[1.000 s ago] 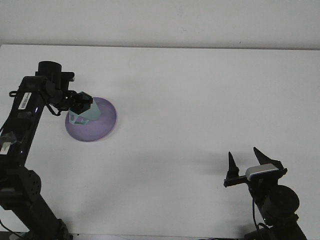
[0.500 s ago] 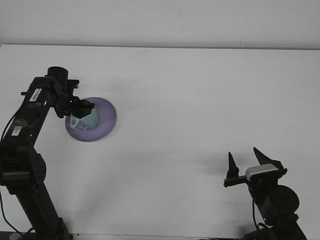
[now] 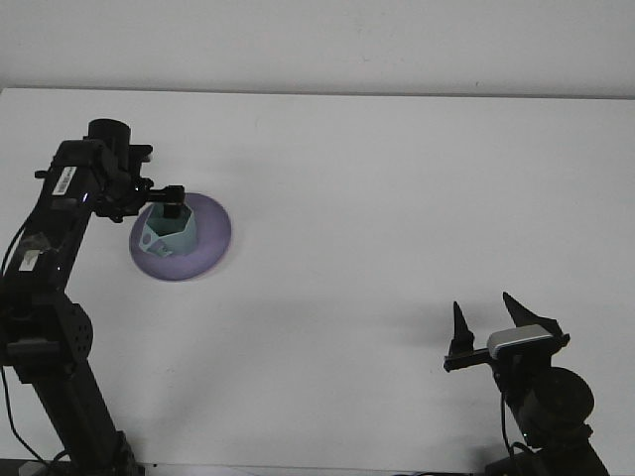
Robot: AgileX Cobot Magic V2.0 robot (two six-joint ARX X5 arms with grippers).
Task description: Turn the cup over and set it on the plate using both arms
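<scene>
A pale teal cup (image 3: 167,236) stands mouth-up on the purple plate (image 3: 210,238) at the left of the white table. My left gripper (image 3: 171,204) reaches in from the left and is shut on the far rim of the cup, its black fingers hiding that part of the rim. My right gripper (image 3: 491,317) is far from the plate, near the table's front right edge. It points upward and is open, with nothing between its two fingers.
The white table (image 3: 377,198) is bare apart from the plate. The left arm's links (image 3: 50,248) rise along the left edge. The right arm's base (image 3: 551,397) sits at the bottom right.
The left gripper lowered the tilted cup onto the plate and brought it upright, shifting slightly left. The right arm has not moved.
</scene>
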